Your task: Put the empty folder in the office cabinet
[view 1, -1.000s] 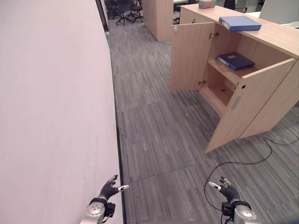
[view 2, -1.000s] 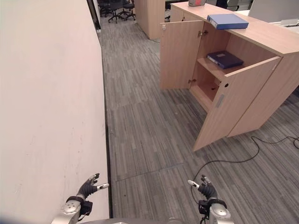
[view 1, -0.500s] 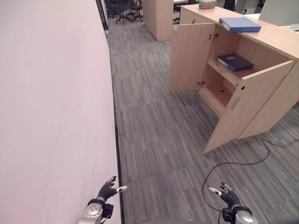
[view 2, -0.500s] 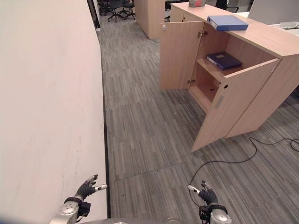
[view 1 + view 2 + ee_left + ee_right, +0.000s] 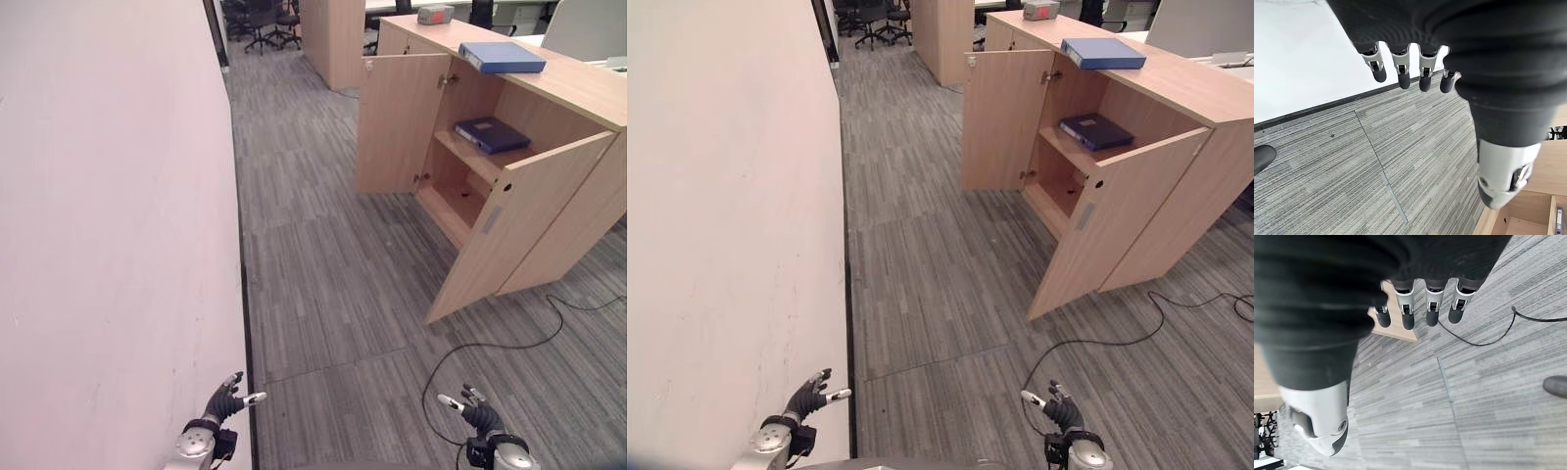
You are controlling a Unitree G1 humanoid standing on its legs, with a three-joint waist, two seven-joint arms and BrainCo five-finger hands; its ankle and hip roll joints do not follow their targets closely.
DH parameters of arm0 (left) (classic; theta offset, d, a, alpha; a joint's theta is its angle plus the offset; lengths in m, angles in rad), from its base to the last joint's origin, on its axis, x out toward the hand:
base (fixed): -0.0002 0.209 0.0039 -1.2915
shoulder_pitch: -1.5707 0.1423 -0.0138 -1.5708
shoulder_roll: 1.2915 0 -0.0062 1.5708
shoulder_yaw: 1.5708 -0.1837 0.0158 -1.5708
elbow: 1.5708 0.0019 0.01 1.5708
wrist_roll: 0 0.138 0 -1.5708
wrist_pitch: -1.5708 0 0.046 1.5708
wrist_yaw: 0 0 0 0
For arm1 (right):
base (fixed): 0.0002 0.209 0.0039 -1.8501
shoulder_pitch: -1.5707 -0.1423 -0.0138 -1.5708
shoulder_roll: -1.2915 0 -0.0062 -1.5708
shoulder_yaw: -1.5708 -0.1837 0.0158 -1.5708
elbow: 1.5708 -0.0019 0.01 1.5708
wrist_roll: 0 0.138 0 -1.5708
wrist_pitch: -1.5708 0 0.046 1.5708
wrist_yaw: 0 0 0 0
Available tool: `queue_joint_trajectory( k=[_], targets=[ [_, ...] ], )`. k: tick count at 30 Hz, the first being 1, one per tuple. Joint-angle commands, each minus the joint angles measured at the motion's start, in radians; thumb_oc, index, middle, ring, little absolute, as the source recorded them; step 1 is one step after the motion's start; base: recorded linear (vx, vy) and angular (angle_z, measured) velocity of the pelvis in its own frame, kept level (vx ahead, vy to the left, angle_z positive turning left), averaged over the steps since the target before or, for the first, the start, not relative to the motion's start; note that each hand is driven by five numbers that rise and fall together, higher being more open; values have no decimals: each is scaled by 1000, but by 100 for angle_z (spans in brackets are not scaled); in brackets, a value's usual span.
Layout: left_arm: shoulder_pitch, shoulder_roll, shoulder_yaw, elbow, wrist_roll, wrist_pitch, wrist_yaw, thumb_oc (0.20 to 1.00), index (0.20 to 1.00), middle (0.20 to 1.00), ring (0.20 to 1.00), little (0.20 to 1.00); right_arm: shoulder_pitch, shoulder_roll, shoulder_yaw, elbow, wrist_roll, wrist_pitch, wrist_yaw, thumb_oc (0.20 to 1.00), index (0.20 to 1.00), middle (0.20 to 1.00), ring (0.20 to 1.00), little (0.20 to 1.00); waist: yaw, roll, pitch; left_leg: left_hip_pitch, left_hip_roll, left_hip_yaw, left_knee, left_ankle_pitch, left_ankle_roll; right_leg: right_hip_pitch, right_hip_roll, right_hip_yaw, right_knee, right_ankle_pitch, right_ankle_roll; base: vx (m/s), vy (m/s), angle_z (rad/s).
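Both hands sit a little lower in the eye views than a second ago, and the whole scene has shifted slightly, so the head camera has moved while the cabinet stays put. From the left eye view, the left hand [image 5: 227,401] hangs low beside the pale wall [image 5: 108,225], fingers loosely spread and empty, and the right hand [image 5: 474,412] hangs opposite above the grey carpet [image 5: 323,274], also relaxed and empty. Well ahead stands the office cabinet [image 5: 578,98] with both doors swung open; a light blue folder [image 5: 502,57] lies flat on its top surface, and a dark blue folder [image 5: 492,134] lies on the upper shelf inside. Which of the two is the empty one cannot be told; neither is in a hand. From the right eye view the layout reads the same, with a small grey box [image 5: 1039,10] at the far end of the cabinet top. The left wrist view shows straight fingers [image 5: 1401,73] over bare carpet; the right wrist view shows fingers [image 5: 1432,308] likewise extended, holding nothing. An empty folder should be light, stiff and smooth-skinned, likely best gripped across the spine or pinched at an overhanging edge.
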State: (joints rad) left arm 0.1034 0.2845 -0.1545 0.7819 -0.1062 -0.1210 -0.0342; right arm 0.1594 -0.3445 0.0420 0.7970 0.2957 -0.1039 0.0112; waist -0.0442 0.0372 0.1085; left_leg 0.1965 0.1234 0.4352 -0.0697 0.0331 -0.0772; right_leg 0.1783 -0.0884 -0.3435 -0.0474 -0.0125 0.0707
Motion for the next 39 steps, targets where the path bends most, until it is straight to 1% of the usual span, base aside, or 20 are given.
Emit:
queue_joint_trajectory(
  k=[1, 10, 12, 13, 14, 15, 16, 17, 19, 20, 21, 22, 24, 26, 28, 31, 35, 37, 38, 39],
  targets=[
    [-56, 36, 14, -6, -18, -29, -1, 1000, 1000, 1000, 1000, 1000, -50, 0, 9, 24, 42, -29, 11, 1000, 1000, 1000, 1000, 1000, 6, -11, 28, 10, 101, -55, 3, 8, -91, 12, -72, -18, -14, -17, 80, 13, -85, 0],
    [-61, 35, 10, -14, -40, -27, -3, 1000, 1000, 1000, 1000, 1000, -53, -15, 8, 23, 64, -33, 20, 1000, 1000, 1000, 1000, 1000, -2, -6, 54, -42, 153, -81, 139, -10, -112, 15, -28, -4, 7, -62, 39, 7, -105, 0],
    [-69, 38, 3, -31, -49, -26, -6, 1000, 1000, 1000, 1000, 1000, -54, -26, 5, 22, 68, -36, 21, 1000, 1000, 1000, 1000, 1000, -2, -10, 79, -125, 188, -118, 288, 18, -127, 23, -7, 1, 16, -84, 10, 4, -215, 6],
    [-75, 38, -4, -31, -50, -24, -4, 1000, 1000, 1000, 1000, 1000, -51, -31, 3, 27, 69, -34, 21, 1000, 1000, 1000, 1000, 1000, -2, -15, 99, -186, 223, -146, 427, 85, -137, 42, 8, 1, 24, -107, -16, 65, -193, 26],
    [-77, 37, -5, -29, -50, -23, -2, 1000, 1000, 1000, 1000, 1000, -51, -32, 2, 29, 69, -32, 19, 1000, 1000, 1000, 1000, 1000, 0, -17, 106, -212, 233, -160, 470, 121, -142, 51, 14, -1, 25, -114, -22, 61, -130, 38],
    [-78, 36, -5, -29, -50, -23, -2, 1000, 1000, 1000, 1000, 1000, -52, -32, 2, 29, 69, -31, 19, 1000, 1000, 1000, 1000, 1000, -2, -17, 101, -218, 230, -161, 465, 127, -140, 44, 12, -3, 25, -111, -22, 124, -78, 12],
    [-85, 37, -6, -25, -56, -21, 3, 1000, 1000, 1000, 1000, 1000, -52, -32, -1, 33, 70, -28, 15, 1000, 1000, 1000, 1000, 1000, 10, -21, 113, -277, 241, -162, 468, 169, -135, 65, 18, -3, 32, -134, -29, 264, -54, 4],
    [-84, 41, -3, -21, -56, -18, 5, 1000, 1000, 1000, 1000, 1000, -54, -34, 3, 35, 68, -25, 15, 1000, 1000, 1000, 1000, 1000, 29, -30, 124, -337, 243, -169, 425, 149, -122, 87, 18, 9, 47, -162, -26, 341, -41, -9],
    [-83, 42, -1, -18, -58, -14, 6, 1000, 1000, 1000, 1000, 1000, -58, -35, 6, 37, 66, -24, 13, 1000, 1000, 1000, 1000, 1000, 38, -33, 125, -352, 234, -174, 387, 141, -116, 88, 16, 15, 62, -177, -23, 249, 34, 3],
    [-90, 47, 1, -10, -57, -12, 15, 1000, 1000, 1000, 1000, 1000, -64, -39, 12, 37, 66, -26, 11, 1000, 1000, 1000, 1000, 1000, 56, -19, 129, -384, 232, -192, 265, 183, -122, 93, 26, 34, 92, -203, -14, 287, 73, -10],
    [-95, 50, 4, -6, -55, -12, 21, 1000, 1000, 1000, 1000, 1000, -72, -39, 15, 40, 69, -27, 10, 1000, 1000, 1000, 1000, 1000, 65, -17, 135, -407, 238, -196, 214, 196, -123, 100, 30, 45, 114, -227, -11, 287, 72, -10],
    [-95, 50, 4, -6, -55, -12, 21, 1000, 1000, 1000, 1000, 1000, -72, -39, 15, 41, 69, -27, 10, 1000, 1000, 1000, 1000, 1000, 65, -17, 135, -406, 237, -195, 213, 197, -123, 100, 29, 45, 115, -228, -11, 323, 52, -11],
    [-101, 59, 11, 4, -60, -14, 29, 1000, 1000, 1000, 1000, 1000, -88, -40, 22, 52, 79, -31, 4, 1000, 1000, 1000, 1000, 1000, 82, -10, 149, -453, 256, -180, 120, 187, -111, 117, 44, 78, 186, -298, -9, 343, 54, -6],
    [-100, 62, 14, 4, -61, -14, 28, 1000, 1000, 1000, 1000, 1000, -92, -40, 24, 54, 80, -31, 4, 1000, 1000, 1000, 1000, 1000, 89, -12, 151, -455, 260, -172, 92, 186, -109, 119, 44, 91, 211, -320, -7, 315, 59, -21],
    [-86, 69, 27, 15, -53, -13, 31, 1000, 1000, 1000, 1000, 1000, -102, -41, 38, 75, 73, -29, 4, 1000, 1000, 1000, 1000, 1000, 108, -9, 148, -482, 289, -184, 56, 188, -110, 143, 56, 140, 241, -379, -1, 469, 107, -47],
    [-62, 73, 43, 37, -45, -12, 33, 1000, 1000, 1000, 1000, 1000, -107, -35, 54, 95, 60, -26, 11, 1000, 1000, 1000, 1000, 1000, 136, -12, 125, -492, 291, -216, 46, 200, -118, 186, 51, 194, 205, -398, 15, 389, 113, -63],
    [-47, 93, 47, 38, -36, -12, 29, 1000, 1000, 1000, 1000, 1000, -114, -19, 57, 95, 62, -24, 15, 1000, 1000, 1000, 1000, 1000, 162, -29, 83, -529, 271, -212, 124, 245, -124, 214, 9, 210, 177, -379, 49, 516, 219, -56],
    [-46, 100, 50, 31, -41, -13, 29, 1000, 1000, 1000, 1000, 1000, -121, -10, 62, 92, 62, -22, 21, 1000, 1000, 1000, 1000, 1000, 175, -44, 65, -537, 237, -217, 168, 240, -112, 203, -18, 217, 181, -347, 70, 534, 267, -10],
    [-55, 105, 52, 46, -48, -15, 36, 1000, 1000, 1000, 1000, 1000, -147, 3, 71, 96, 50, -17, 25, 1000, 1000, 1000, 1000, 1000, 182, -82, 47, -542, 157, -199, 234, 177, -70, 154, -74, 219, 271, -191, 128, 529, 297, -9],
    [-56, 104, 52, 46, -48, -15, 36, 1000, 1000, 1000, 1000, 1000, -147, 3, 70, 97, 50, -17, 24, 1000, 1000, 1000, 1000, 1000, 186, -79, 45, -544, 162, -196, 233, 178, -70, 151, -71, 223, 268, -186, 128, 484, 310, -17]
  ],
)
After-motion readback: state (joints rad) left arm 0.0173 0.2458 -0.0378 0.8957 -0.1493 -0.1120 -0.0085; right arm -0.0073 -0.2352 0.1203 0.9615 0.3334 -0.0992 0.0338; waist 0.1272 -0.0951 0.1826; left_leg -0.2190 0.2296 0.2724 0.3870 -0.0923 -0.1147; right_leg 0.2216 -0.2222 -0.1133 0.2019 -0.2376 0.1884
